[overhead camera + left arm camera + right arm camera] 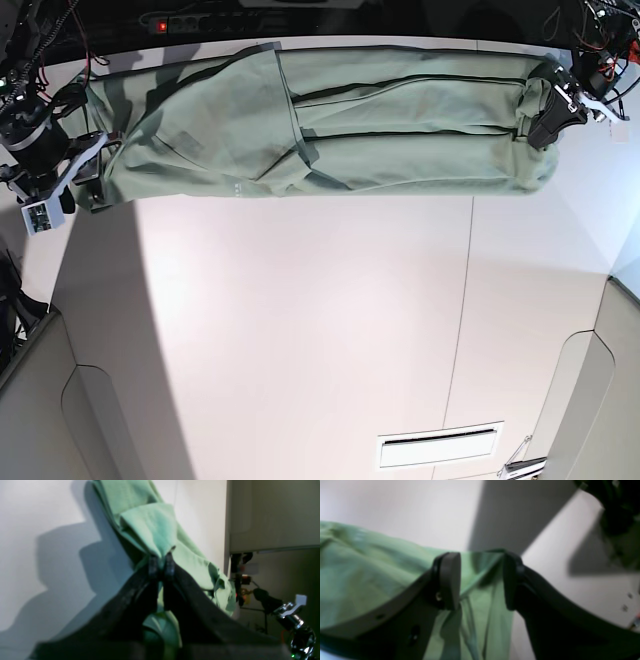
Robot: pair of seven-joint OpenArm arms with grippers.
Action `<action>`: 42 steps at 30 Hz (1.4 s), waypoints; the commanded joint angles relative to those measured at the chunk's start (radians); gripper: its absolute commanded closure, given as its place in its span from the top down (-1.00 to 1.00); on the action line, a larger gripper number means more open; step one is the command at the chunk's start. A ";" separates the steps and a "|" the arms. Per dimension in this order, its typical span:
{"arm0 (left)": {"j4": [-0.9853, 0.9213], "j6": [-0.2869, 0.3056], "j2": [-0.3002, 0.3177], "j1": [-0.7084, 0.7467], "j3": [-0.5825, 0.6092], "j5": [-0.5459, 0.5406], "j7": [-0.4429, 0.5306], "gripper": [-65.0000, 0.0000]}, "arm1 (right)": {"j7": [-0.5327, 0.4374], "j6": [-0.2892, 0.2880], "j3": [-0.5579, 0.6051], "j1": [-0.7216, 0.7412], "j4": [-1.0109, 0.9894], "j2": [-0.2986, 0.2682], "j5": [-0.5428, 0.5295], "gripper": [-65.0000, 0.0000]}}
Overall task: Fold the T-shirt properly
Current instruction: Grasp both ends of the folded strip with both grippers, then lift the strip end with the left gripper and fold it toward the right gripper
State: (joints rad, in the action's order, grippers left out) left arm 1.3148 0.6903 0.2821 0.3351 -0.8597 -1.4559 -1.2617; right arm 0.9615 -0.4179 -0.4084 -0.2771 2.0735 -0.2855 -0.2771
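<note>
The pale green T-shirt lies stretched in a long folded band along the far side of the white table. At its right end in the base view, my left gripper pinches the cloth. The left wrist view shows this gripper with its fingertips pressed together on a bunched fold of the T-shirt. At the band's other end sits my right gripper. In the right wrist view its jaws stand apart, with the T-shirt's edge lying between them.
A thin seam runs down the tabletop, and a slot sits near its front edge. Cables and a power strip line the dark back edge. Grey curved panels flank the table at the front left and right.
</note>
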 commanded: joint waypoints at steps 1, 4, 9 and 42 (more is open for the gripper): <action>0.027 0.008 0.003 0.000 -0.006 -0.028 -0.020 -1.00 | -0.023 0.008 -0.006 0.005 0.014 -0.013 0.007 -0.17; 0.081 0.008 -0.042 0.000 -0.005 -0.028 -0.041 -1.00 | -0.023 0.008 -0.006 0.005 0.014 -0.014 0.020 -0.17; 0.258 0.008 -0.120 0.001 -0.002 -0.028 -0.070 -1.00 | -0.023 0.008 -0.006 0.005 0.014 -0.014 0.020 -0.17; 0.407 0.008 -0.304 -0.028 0.637 -0.028 -0.045 -1.00 | -0.023 0.012 -0.011 0.005 0.014 -0.019 0.075 -0.17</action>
State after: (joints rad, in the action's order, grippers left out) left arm 1.7039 0.6895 -0.0196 0.3126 -0.2260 -1.4494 -1.3159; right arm 0.9619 -0.4110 -0.4122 -0.2771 2.0735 -0.2932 -0.2008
